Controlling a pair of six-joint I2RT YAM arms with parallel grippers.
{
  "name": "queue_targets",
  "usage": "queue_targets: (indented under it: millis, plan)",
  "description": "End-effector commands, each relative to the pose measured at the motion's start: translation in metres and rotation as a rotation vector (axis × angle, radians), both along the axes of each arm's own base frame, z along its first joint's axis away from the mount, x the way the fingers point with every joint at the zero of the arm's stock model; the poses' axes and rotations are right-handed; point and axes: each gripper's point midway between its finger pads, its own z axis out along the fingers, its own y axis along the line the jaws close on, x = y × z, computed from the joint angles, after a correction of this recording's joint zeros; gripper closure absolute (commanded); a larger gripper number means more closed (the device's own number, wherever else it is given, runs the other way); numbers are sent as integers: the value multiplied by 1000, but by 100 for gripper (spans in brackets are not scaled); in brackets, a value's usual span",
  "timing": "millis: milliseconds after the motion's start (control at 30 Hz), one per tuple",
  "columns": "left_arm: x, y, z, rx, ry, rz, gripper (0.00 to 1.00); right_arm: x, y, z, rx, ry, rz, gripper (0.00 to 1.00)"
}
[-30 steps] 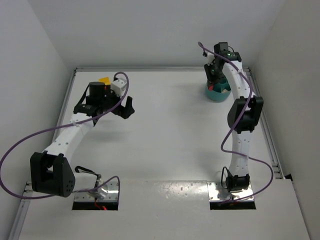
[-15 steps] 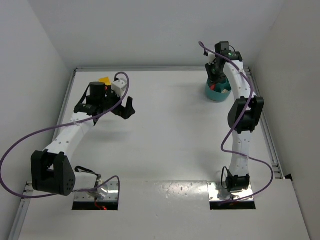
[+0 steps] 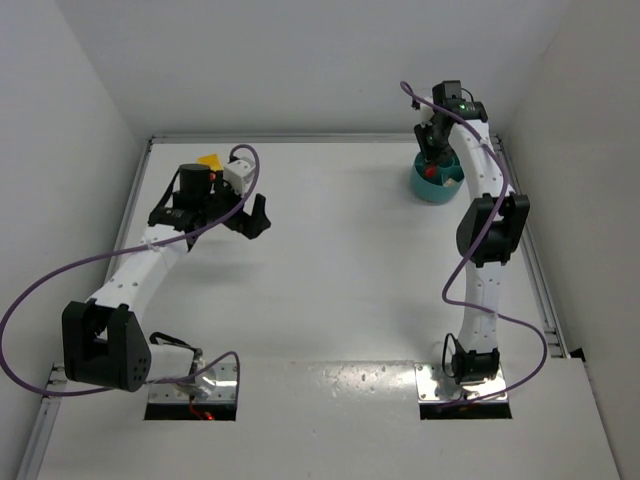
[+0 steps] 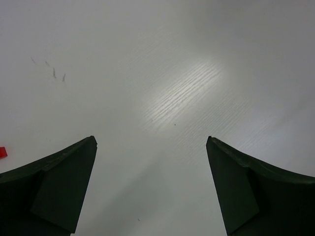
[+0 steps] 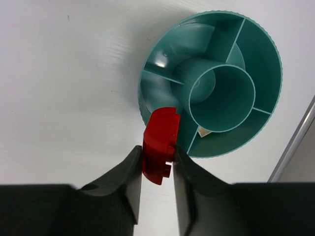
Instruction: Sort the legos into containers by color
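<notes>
From above, the left gripper (image 3: 256, 216) hovers over the table (image 3: 340, 270) out toward 10 o'clock, with its jaws spread wide. A yellow lego (image 3: 209, 160) lies on the table just beyond that arm's wrist, at about 11 o'clock from the gripper. The right arm stretches to the far corner at 1 o'clock, where the right gripper (image 3: 432, 163) hangs over the teal dish (image 3: 438, 190). What it carries is too small to make out from here.

In the left wrist view, the two dark fingers (image 4: 59, 182) stand far apart over bare table, with nothing between them. A small red piece (image 4: 2, 152) shows at 9 o'clock, cut off by the picture's edge.

In the right wrist view, the jaws are narrow and pinch a red lego (image 5: 158, 142) — it stands upright between the pads. The lego overlaps the dish's rim at about 7 o'clock of the dish; whether it touches the rim cannot be told. Inside the dish, walls run out from a round centre cup (image 5: 221, 98). A small pale bit (image 5: 203, 132) lies in the compartment at 6 o'clock — what it is cannot be told.
</notes>
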Motion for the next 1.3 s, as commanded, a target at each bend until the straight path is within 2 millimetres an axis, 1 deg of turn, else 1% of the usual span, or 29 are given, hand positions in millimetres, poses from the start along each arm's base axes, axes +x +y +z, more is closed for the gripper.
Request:
queue_targets:
  millis: [0,67,100,133,200,233,267,300,367,400,433,467,500,533,567,600,633,667,700,733,767,833,900,933,1033,1100,1133,1200,1267]
  plan:
    - [7,4,11,-8,-35,1,0,11,-6,28,-24,-85,-9,64]
    - [9,5,12,-4,-44,8,0,11,-6,28,-24,-85,-9,54]
    - [8,7,8,2,-36,16,0,10,-6,33,-18,-96,-17,46]
    - [9,8,8,1,-30,32,0,10,-6,33,-18,-96,-17,45]
    - [13,14,5,-6,-22,56,0,11,-4,45,-5,-128,-10,42]
    - [17,20,6,-5,-19,85,0,11,-1,45,12,-127,-11,42]
    - [17,20,6,-13,-13,91,0,9,0,58,20,-151,-20,42]
    - [23,28,7,-8,-15,117,0,7,3,60,37,-152,-8,42]
    - [35,39,14,-15,-27,159,0,3,10,67,77,-161,3,37]
    - [42,52,9,-19,-5,215,0,0,13,76,89,-180,12,27]
    - [48,62,8,-3,-5,252,0,-4,20,78,129,-177,23,25]
    - [57,70,15,-2,-23,289,3,-8,24,76,147,-169,35,25]
    - [64,83,15,11,-23,328,6,-11,26,77,161,-166,45,25]
    - [71,93,6,36,-4,370,8,-14,38,85,193,-181,68,24]
    - [75,97,4,53,-5,380,11,-17,41,86,210,-178,79,24]
    - [83,108,6,65,-12,416,16,-20,45,81,228,-161,91,24]
    - [88,118,2,87,-7,443,19,-22,52,87,266,-167,105,24]
    - [92,125,-14,115,33,470,23,-27,55,81,281,-139,112,24]
    - [96,135,-16,130,45,500,35,-31,62,81,293,-132,128,24]
    - [98,142,-25,131,78,534,41,-31,63,81,301,-131,133,24]
    - [98,146,-33,139,110,558,47,-34,63,72,301,-107,130,24]
    - [92,153,-53,120,188,636,54,-37,63,73,301,-105,129,24]
    - [89,156,-65,116,215,680,54,-38,64,70,308,-96,133,24]
    - [81,157,-77,120,248,693,52,-38,64,70,308,-95,133,24]
    - [74,161,-85,136,260,759,44,-38,66,65,316,-84,136,24]
    - [76,164,-84,150,248,791,39,-37,68,60,325,-72,141,24]
    - [75,164,-89,147,263,796,35,-37,68,60,325,-72,141,24]
    - [78,166,-98,168,280,795,34,-40,72,59,325,-62,148,24]
    - [86,168,-100,174,278,802,33,-40,72,59,325,-62,148,24]
